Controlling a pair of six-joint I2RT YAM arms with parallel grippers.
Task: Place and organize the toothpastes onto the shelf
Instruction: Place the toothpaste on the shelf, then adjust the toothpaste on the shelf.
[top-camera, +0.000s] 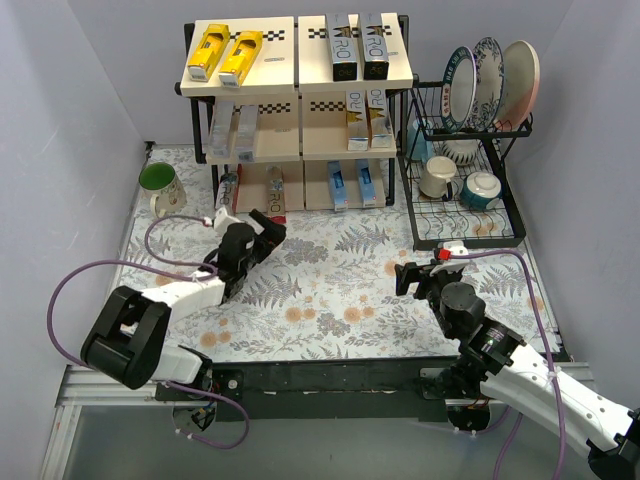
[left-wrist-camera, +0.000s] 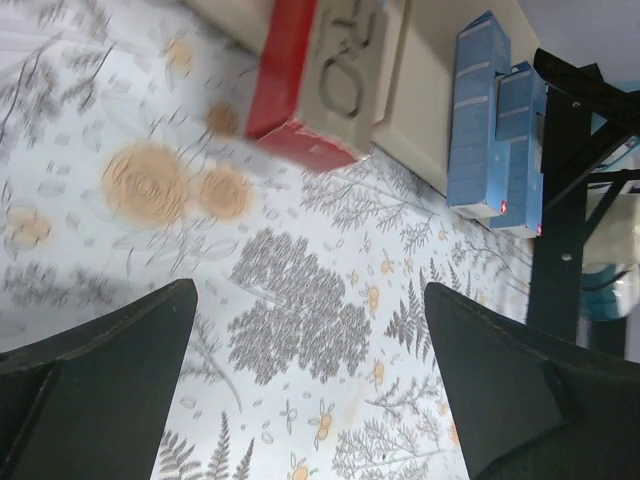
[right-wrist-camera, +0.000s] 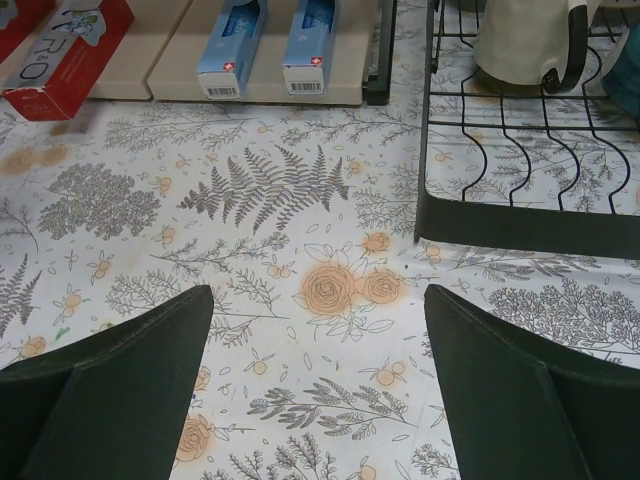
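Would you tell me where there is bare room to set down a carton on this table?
The floral mat is bare between the left gripper and the right gripper. Crowded: the shelf full of toothpastes, the dish rack right, the green mug far left.

This is a robot test booth dressed like a home counter: plain pale walls (top-camera: 60, 120) box in a floral-clothed table (top-camera: 340, 300) with robot arms (top-camera: 185, 293) bolted at its near edge. A dish rack (top-camera: 465, 238) with plates (top-camera: 520, 75), mugs (top-camera: 437, 177) and a shelf (top-camera: 297, 85) of toothpastes (top-camera: 240, 55) stand behind.
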